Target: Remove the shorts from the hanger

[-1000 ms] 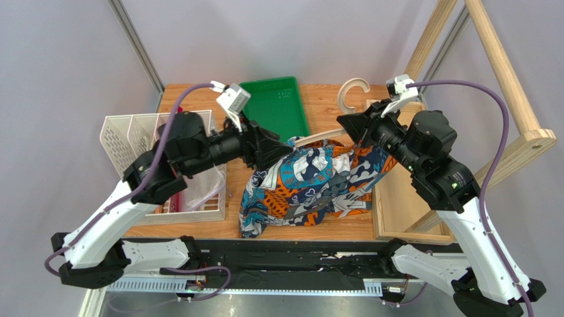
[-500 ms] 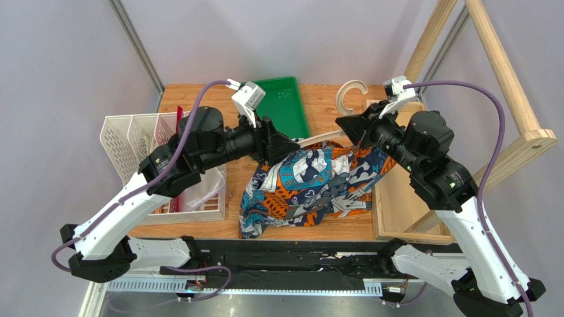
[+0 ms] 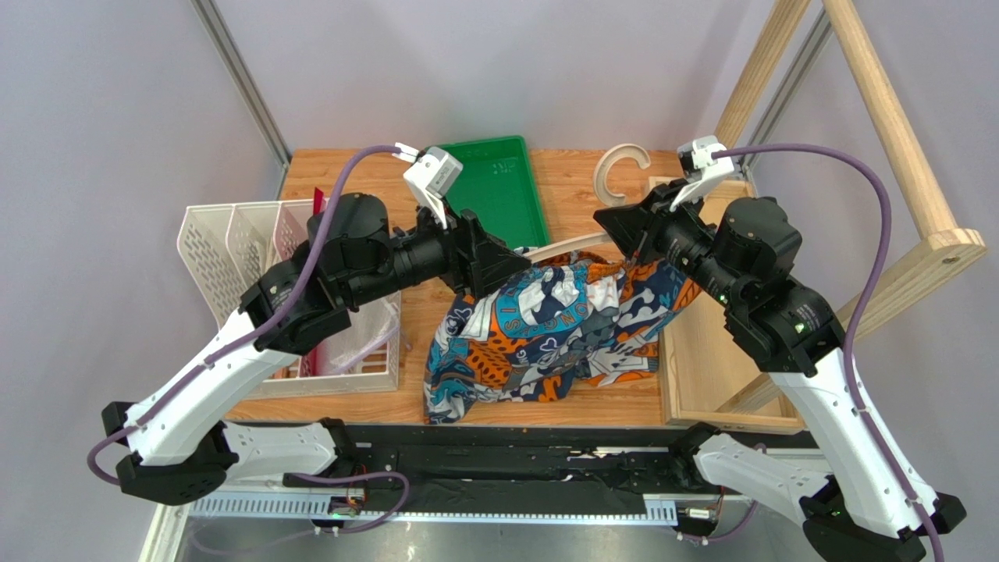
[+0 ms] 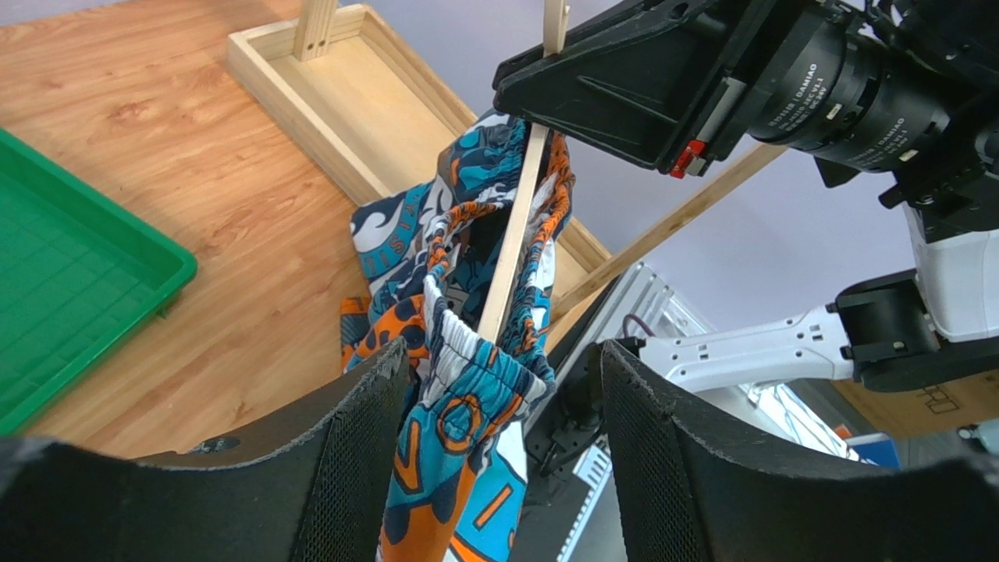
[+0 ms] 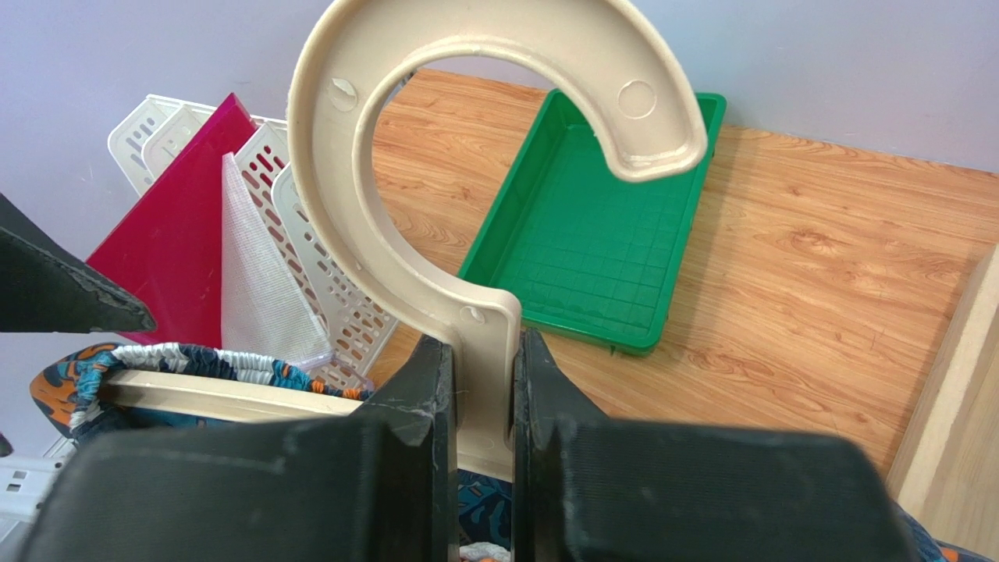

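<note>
The right gripper [image 5: 482, 404] is pinched tight on the neck of the hanger [image 5: 352, 176], just under its rounded hook, in the lower middle of the right wrist view. The shorts [image 3: 551, 334] hang bunched from the hanger's bar at the centre of the top view. The left gripper [image 4: 502, 392] stands spread at the bottom of its own view. The gathered waistband lies between its fingers [image 4: 352, 457], with neither seen pressing the cloth.

1. I see my left arm [image 3: 235, 351] bent inward, the left end effector [image 4: 504, 363] with fingers spread wide.
2. My right arm [image 3: 821, 363] bends inward too, the right end effector [image 5: 483, 351] pinched on the hanger [image 5: 331, 152].
</note>
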Tool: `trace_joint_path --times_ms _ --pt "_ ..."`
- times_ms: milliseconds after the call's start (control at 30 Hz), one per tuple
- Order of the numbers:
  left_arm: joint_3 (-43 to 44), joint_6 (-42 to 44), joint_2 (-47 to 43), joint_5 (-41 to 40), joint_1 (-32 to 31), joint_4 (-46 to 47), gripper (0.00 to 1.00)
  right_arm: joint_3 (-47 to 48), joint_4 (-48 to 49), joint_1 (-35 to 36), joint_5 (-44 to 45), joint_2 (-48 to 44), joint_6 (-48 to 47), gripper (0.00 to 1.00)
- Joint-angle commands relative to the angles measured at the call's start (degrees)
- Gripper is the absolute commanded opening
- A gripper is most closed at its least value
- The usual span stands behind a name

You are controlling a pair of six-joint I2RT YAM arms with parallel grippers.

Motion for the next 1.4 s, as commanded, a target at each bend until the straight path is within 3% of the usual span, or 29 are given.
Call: trace_joint_path --times_ms 0,300,400,433,600,1000,1367 --pt "1.0 -0.1 0.5 -0.1 -0.1 0.5 0.67 1.8 1.6 0.2 -0.4 -1.5 0.1 0.00" --pt "2.2 0.1 1.4 0.9 -0.1 0.2 0.43 2.1 1.5 0.2 -0.4 -2.1 -0.2 0.00" --pt "2.5 0.4 2.0 2.0 -0.1 0.3 0.17 2.1 1.5 0.2 -0.3 -2.1 -0.1 0.00" --pt "2.5 0.3 1.7 1.6 -0.1 0.3 0.00 2.1 1.5 0.2 -0.2 -2.1 -0.1 0.00" --pt "1.1 0.4 -1.4 -1.7 0.0 2.8 0.00 1.1 1.7 0.2 1.4 -2.8 0.0 0.00" --pt "-6.8 0.4 -10.4 -7.7 0.0 6.9 0.00 -4.0 3.9 0.0 20.4 -9.2 6.4 0.00" --pt "-12.8 -0.7 -16.3 -13.9 0.0 6.4 0.00 -6.4 5.1 0.2 22.0 -12.3 19.0 0.00"
